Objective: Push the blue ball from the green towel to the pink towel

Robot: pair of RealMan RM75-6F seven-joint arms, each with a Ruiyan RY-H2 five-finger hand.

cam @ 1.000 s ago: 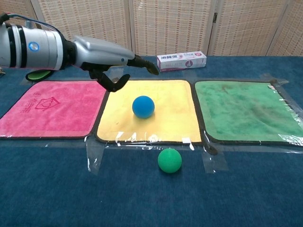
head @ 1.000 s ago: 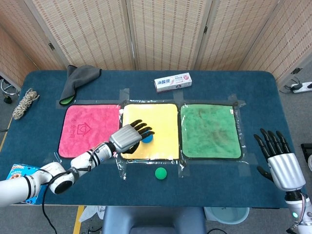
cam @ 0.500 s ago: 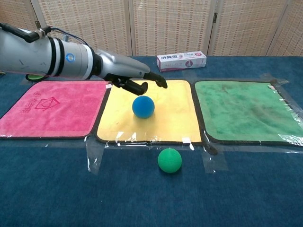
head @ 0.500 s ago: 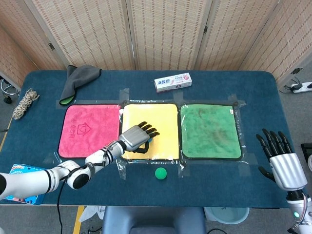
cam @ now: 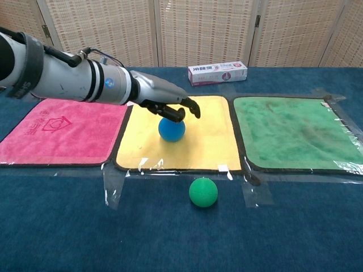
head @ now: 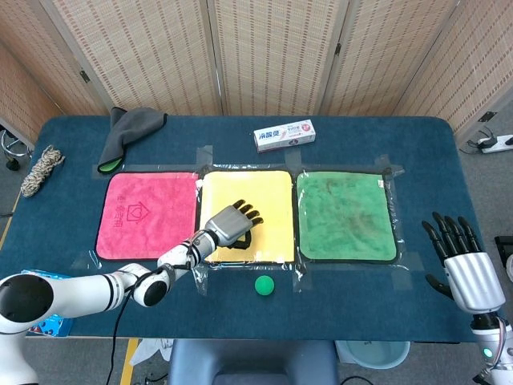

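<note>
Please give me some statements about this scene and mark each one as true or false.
1. The blue ball lies on the yellow towel. True.
2. The left robot hand is over the blue ball. True.
3. The green ball lies on the green towel. False: it lies on the table, in front of the yellow towel.
4. The right robot hand holds the toothpaste box. False: it holds nothing, fingers spread.

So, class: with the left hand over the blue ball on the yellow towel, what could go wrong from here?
1. The left hand sits atop the blue ball; it may squirt toward the green ball.
2. Raised edges could stall it short of the pink towel.
</note>
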